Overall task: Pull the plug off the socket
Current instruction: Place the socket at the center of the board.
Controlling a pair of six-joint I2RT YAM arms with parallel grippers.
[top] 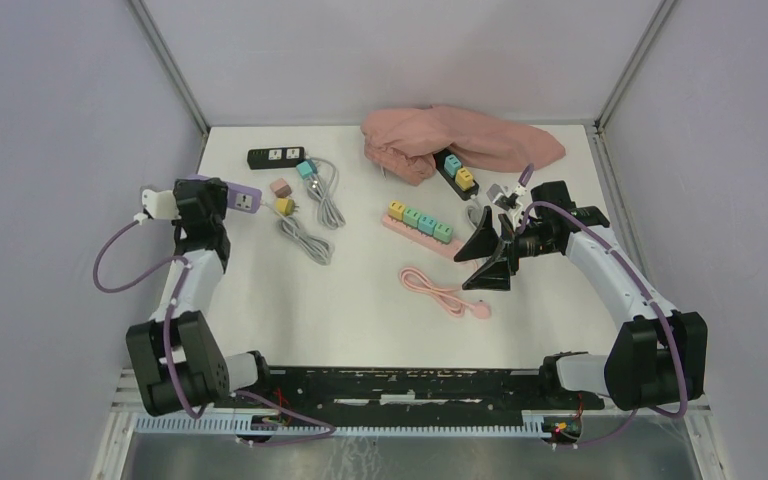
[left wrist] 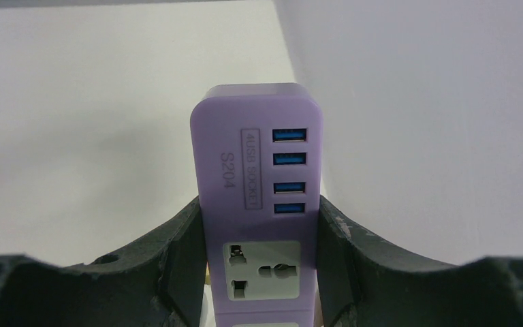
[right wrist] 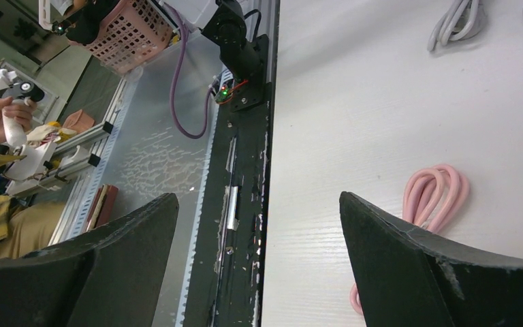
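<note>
On the left side, the left gripper (left wrist: 259, 212) clamps the purple socket (left wrist: 257, 150).

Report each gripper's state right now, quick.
Left gripper: closed, clamped on the purple socket strip.
Right gripper: open, holding nothing.

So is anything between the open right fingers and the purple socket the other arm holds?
Yes. On the table between the right fingers and the purple socket lies a grey cable; the pink power strip sits just beside that path.
</note>
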